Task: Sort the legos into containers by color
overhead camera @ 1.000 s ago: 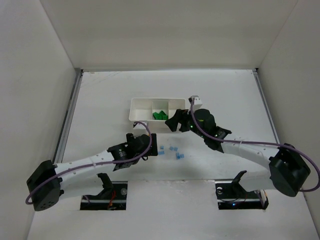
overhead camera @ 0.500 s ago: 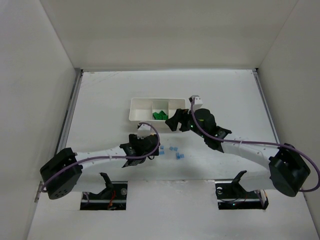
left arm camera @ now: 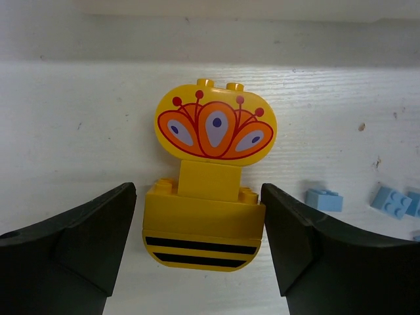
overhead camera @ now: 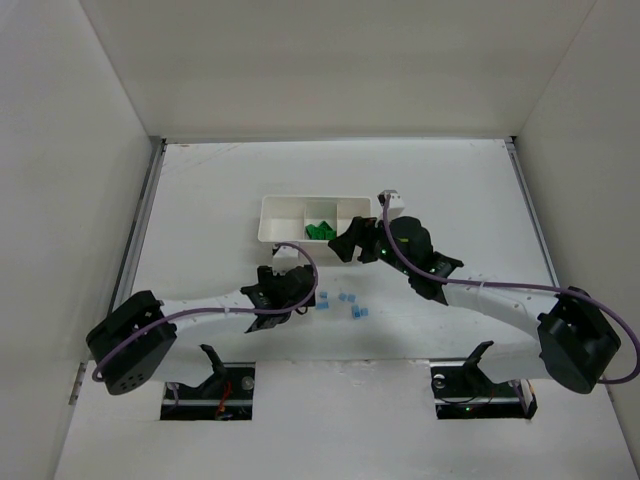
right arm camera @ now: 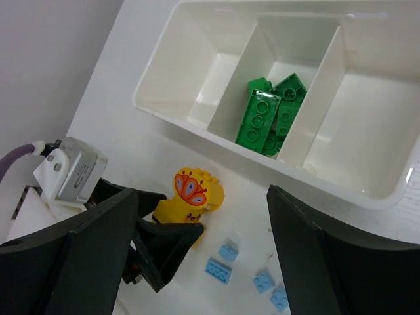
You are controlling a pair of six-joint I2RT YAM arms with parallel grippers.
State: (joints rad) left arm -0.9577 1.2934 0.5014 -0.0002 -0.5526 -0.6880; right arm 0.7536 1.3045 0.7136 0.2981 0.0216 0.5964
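Note:
A yellow-orange brick piece [left arm camera: 213,164] with an orange flower print and black stripes lies on the table between the jaws of my left gripper [left arm camera: 199,220]. The jaws are open, with a small gap on each side. It also shows in the right wrist view [right arm camera: 190,195], just in front of the white three-compartment tray [right arm camera: 216,134]. Green bricks [right arm camera: 269,115] fill the middle compartment; the two outer ones look empty. Several tiny light blue bricks [right arm camera: 220,269] lie to the right of the yellow piece. My right gripper [overhead camera: 350,243] hovers open and empty by the tray's near right side.
The left gripper [overhead camera: 288,285] sits just in front of the tray [overhead camera: 270,222] in the top view. The blue bricks [overhead camera: 346,303] lie between the two arms. White walls enclose the table on three sides.
My left arm has swung in and its gripper has moved a little right and forward, up to the yellow piece. The right arm has not moved.

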